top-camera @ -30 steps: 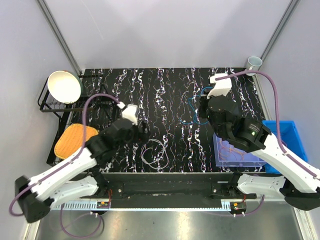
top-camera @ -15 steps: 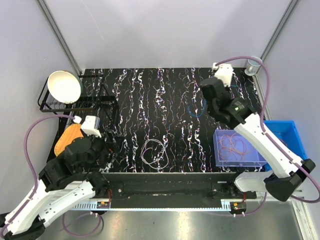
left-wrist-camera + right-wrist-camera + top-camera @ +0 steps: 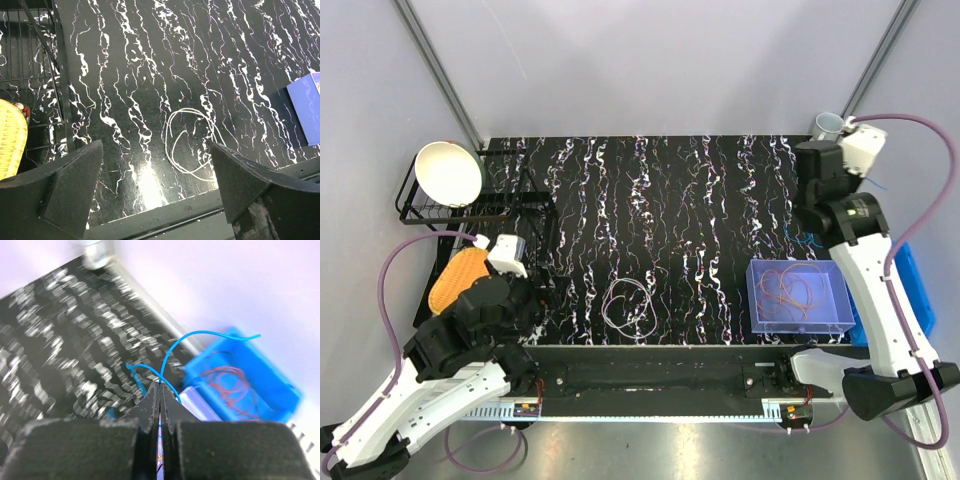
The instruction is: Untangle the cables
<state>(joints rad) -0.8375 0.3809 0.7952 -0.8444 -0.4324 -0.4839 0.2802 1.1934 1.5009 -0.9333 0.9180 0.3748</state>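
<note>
A pale cable loop (image 3: pixel 628 303) lies on the black marbled table near its front edge; it also shows in the left wrist view (image 3: pixel 192 150). My left gripper (image 3: pixel 545 285) is open and empty to the left of that loop, its jaws wide apart (image 3: pixel 155 165). My right gripper (image 3: pixel 812 185) is raised at the far right. In the right wrist view it is shut (image 3: pixel 160 390) on a thin blue cable (image 3: pixel 185 340), which curls up from the fingertips. Orange cables (image 3: pixel 790 290) lie in a clear purple box (image 3: pixel 760 320).
A blue bin (image 3: pixel 250 355) with red-orange wires stands beside the box at the right edge (image 3: pixel 910 262). A black wire rack (image 3: pixel 520 205) with a white bowl (image 3: pixel 448 172) stands at the left. An orange-yellow pad (image 3: pixel 455 285) lies below the rack. A cup (image 3: pixel 828 125) stands at the back right corner.
My right arm swung from the table's middle back to the far right edge, carrying the blue cable off the table. My left arm drew back to the near left.
</note>
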